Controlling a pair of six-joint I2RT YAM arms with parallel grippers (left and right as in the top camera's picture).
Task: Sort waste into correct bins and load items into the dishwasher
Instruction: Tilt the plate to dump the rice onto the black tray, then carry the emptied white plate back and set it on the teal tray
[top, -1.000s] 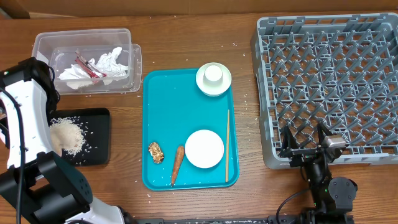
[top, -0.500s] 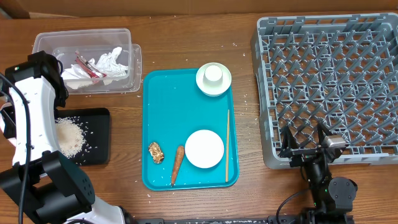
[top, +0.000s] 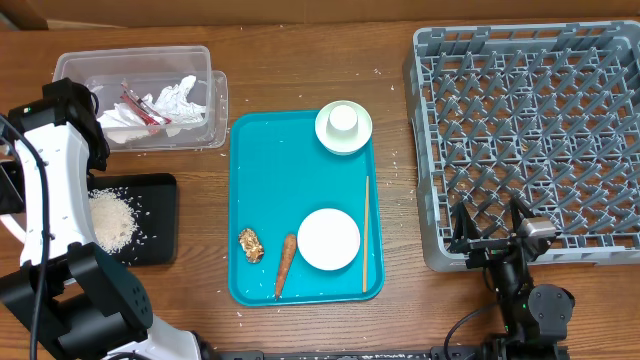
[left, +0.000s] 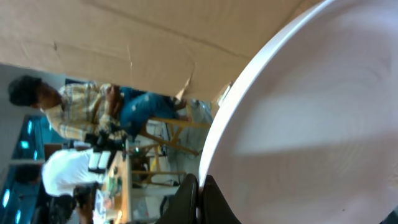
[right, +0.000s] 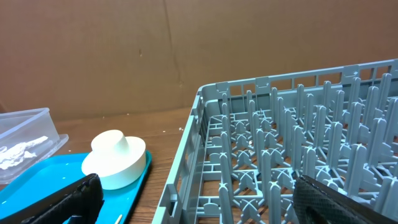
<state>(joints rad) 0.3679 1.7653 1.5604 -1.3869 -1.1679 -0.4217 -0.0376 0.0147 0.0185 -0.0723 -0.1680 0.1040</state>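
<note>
Wood-grain tabletop, viewed from my remote station: my left gripper (left: 200, 190) is pinching the rim of a white plate (left: 298, 124), standing it on edge over the black tray (top: 160, 195), apparently to shed rice (top: 108, 220) onto the heap there. My right gripper (right: 199, 202) is hovering beside the grey rack (top: 530, 130), jaws spread wide and empty.

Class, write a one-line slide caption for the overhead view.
Plate, chopstick and carrot lie on the teal tray; rice lies in the black tray.
</note>
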